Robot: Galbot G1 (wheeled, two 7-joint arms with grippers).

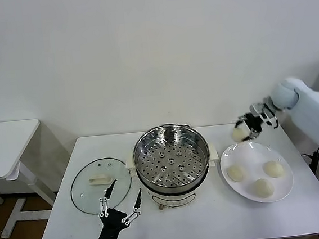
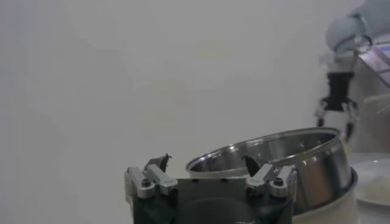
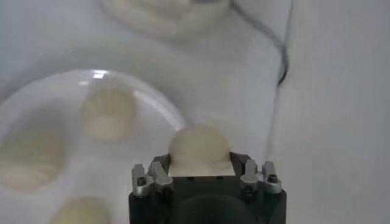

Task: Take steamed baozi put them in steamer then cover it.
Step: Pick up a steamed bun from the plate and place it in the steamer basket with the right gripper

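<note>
My right gripper (image 1: 246, 129) is shut on one cream-white baozi (image 1: 240, 134) and holds it above the table, just behind the white plate and to the right of the steamer. The right wrist view shows that baozi (image 3: 199, 148) held between the fingers. Three more baozi (image 1: 236, 172) (image 1: 273, 168) (image 1: 263, 187) lie on the white plate (image 1: 282, 195). The shiny steamer (image 1: 172, 159) stands at the table's middle with its perforated tray bare. The glass cover (image 1: 100, 185) lies flat to the steamer's left. My left gripper (image 1: 121, 201) is open and empty at the table's front edge, in front of the cover.
A second white table (image 1: 6, 145) stands to the left with a dark object at its edge. The white wall runs behind the work table. In the left wrist view the steamer (image 2: 286, 164) fills the area beyond the fingers, with the right arm (image 2: 339, 97) farther off.
</note>
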